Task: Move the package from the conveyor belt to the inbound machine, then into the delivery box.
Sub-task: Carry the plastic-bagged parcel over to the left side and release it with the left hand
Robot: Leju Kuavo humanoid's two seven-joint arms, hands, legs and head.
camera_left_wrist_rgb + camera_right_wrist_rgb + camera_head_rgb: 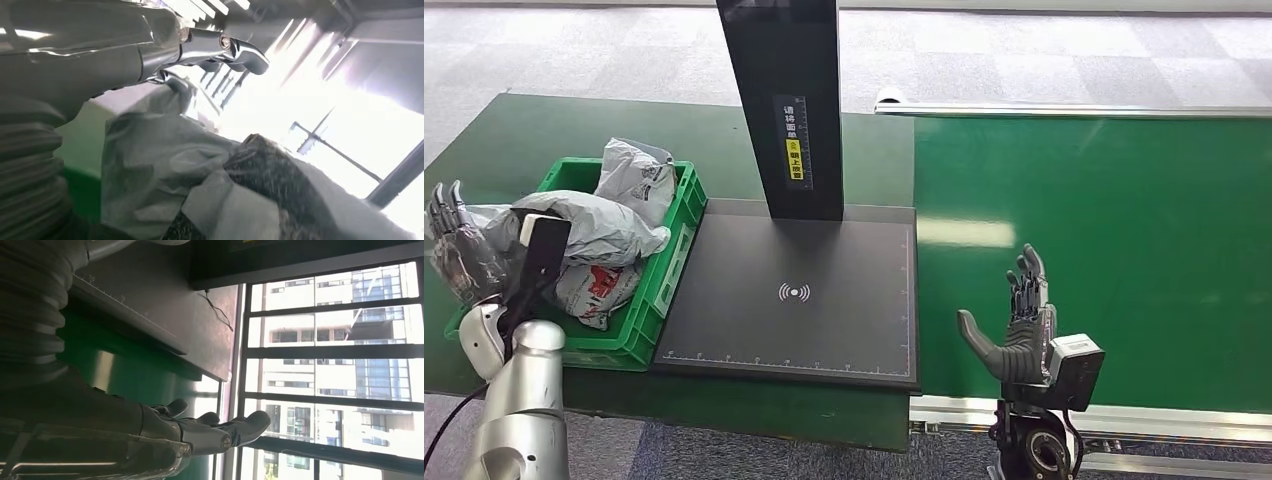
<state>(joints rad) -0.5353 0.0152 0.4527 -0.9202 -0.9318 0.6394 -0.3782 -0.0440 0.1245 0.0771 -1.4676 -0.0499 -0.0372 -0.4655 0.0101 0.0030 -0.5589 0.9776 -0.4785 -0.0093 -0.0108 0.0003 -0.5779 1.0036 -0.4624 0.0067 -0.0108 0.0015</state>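
Head view: left hand (452, 240) half-hidden beside grey packages (594, 225), grip unclear; right hand (1022, 335) spread, empty.

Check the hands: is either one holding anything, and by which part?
Right hand holds nothing; it is spread open over the conveyor belt. Left hand is against a grey package at the green box; a grip cannot be told.

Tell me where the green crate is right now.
In the head view the green crate sits at the left on the dark green table, touching the left edge of the black scanner platform and heaped with grey packages.
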